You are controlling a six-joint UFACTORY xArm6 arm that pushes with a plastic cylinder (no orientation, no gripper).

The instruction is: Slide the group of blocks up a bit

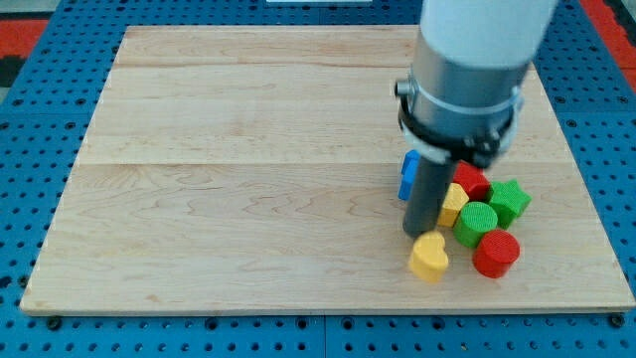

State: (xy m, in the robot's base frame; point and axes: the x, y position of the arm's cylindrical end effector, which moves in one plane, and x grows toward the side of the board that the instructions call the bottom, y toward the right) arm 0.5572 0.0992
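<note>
Blocks sat bunched in the lower-right part of the pale wooden board point(248, 179), w/ the yellow heart-shaped plastic block point(429, 257) nearest the view's bottom. Just to its right lay the red round plastic block point(496, 253), then the green round plastic block point(477, 221) touching it above. My tip point(417, 234) rested on the board just above-left of the yellow heart, close or touching; can't tell which. No fingers on this rig, just the dark rod. Behind the rod, a second yellow block point(455, 203), shape unclear. Further up: red block point(471, 181), partly hidden, and green star-shaped block point(510, 199) at the right. Blue block point(408, 174) poked out left of the rod, mostly covered.
</note>
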